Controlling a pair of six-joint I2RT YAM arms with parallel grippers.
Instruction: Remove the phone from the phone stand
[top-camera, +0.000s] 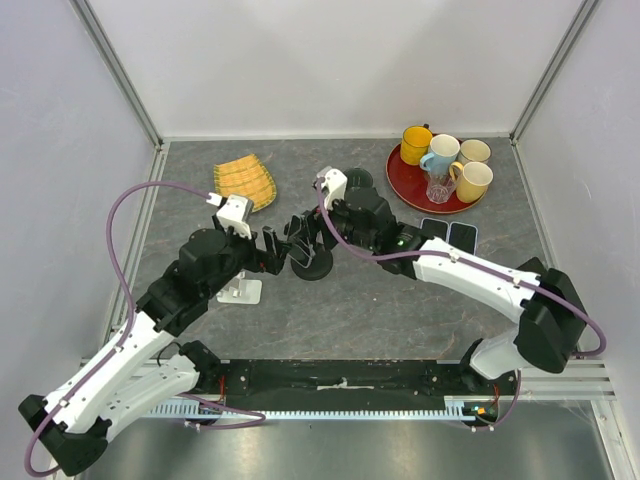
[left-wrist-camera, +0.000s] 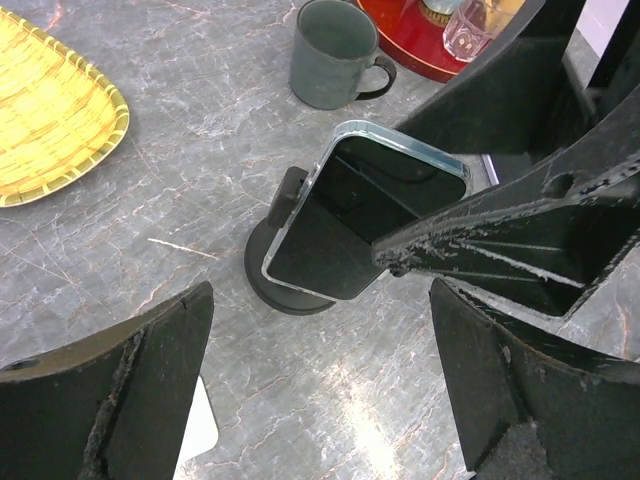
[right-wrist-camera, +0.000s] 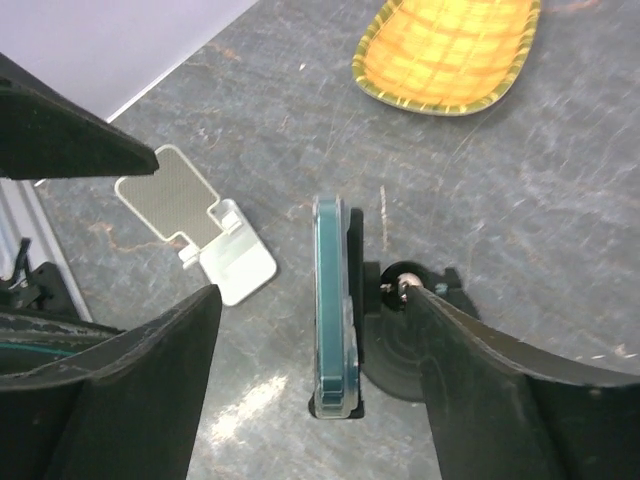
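The phone (left-wrist-camera: 360, 215), dark-screened in a clear teal case, leans on the black round phone stand (left-wrist-camera: 272, 280) at the table's middle. In the right wrist view the phone (right-wrist-camera: 333, 300) shows edge-on, upright in the stand (right-wrist-camera: 400, 345). My right gripper (right-wrist-camera: 312, 292) is open, one finger on each side of the phone, neither pressing on it. My left gripper (left-wrist-camera: 320, 335) is open and empty, well above the table just in front of the stand. In the top view both grippers, left (top-camera: 271, 250) and right (top-camera: 298, 240), meet over the stand (top-camera: 314, 267).
A white phone stand (right-wrist-camera: 195, 225) sits left of the black one. A yellow woven tray (top-camera: 245, 180) lies at the back left. A grey mug (left-wrist-camera: 335, 55) stands behind the phone. A red tray (top-camera: 405, 185) of mugs is at the back right, two phones (top-camera: 450, 233) before it.
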